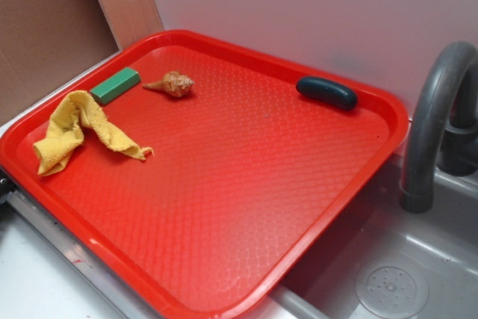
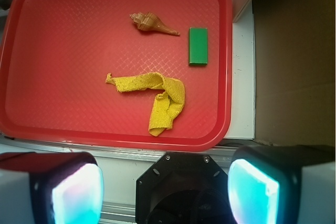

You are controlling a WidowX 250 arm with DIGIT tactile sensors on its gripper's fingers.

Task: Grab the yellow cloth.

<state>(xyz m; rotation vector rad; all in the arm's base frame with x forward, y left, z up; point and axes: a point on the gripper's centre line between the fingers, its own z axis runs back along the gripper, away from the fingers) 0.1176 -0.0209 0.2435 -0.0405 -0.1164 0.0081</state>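
Note:
The yellow cloth (image 1: 75, 131) lies crumpled in a bent strip on the red tray (image 1: 246, 199), near its left corner. In the wrist view the yellow cloth (image 2: 157, 95) sits low on the tray (image 2: 58, 77), well above my gripper (image 2: 165, 190). My gripper is high over the tray's near edge, open, its two pale pads far apart with nothing between them. The exterior view does not show the gripper.
On the tray are a green block (image 1: 116, 84) beside the cloth, a tan seashell (image 1: 173, 84) and a dark oblong object (image 1: 326, 92) at the far edge. A grey faucet (image 1: 433, 117) and sink (image 1: 388, 282) stand right. A brown board (image 1: 45, 28) lies behind the tray.

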